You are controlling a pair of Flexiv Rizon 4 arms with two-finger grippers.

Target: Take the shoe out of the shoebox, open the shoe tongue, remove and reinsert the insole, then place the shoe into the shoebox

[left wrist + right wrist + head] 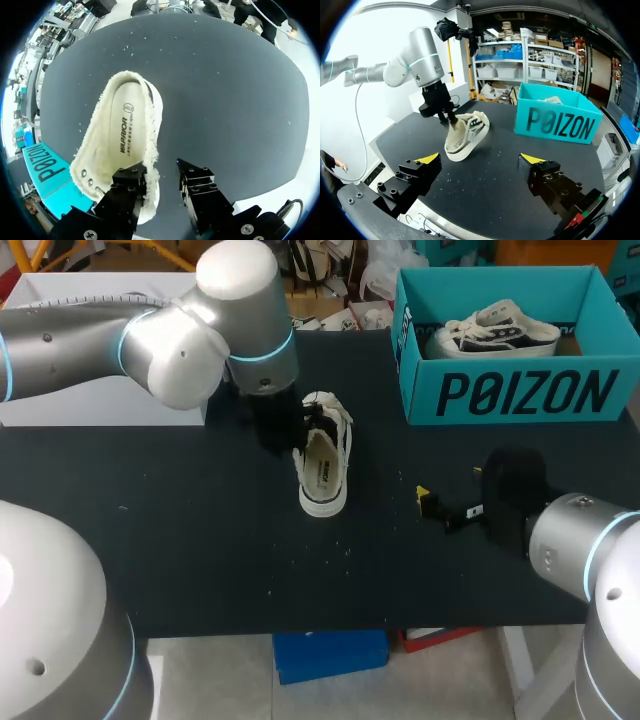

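Black worktop [200,540]. Teal shoebox [520,390] sits at 2 o'clock on it, with a second shoe [495,330] inside. The task shoe [325,465] is out of the box near worktop centre, flat on its sole, opening facing the head camera, insole [127,125] in place. My left tool [162,172] is at the shoe's 11 o'clock end, fingers apart: one finger [129,182] on the upper's edge, the other clear of it. My right tool [481,158] is at 4 o'clock from the shoe, spread wide, holding nothing.
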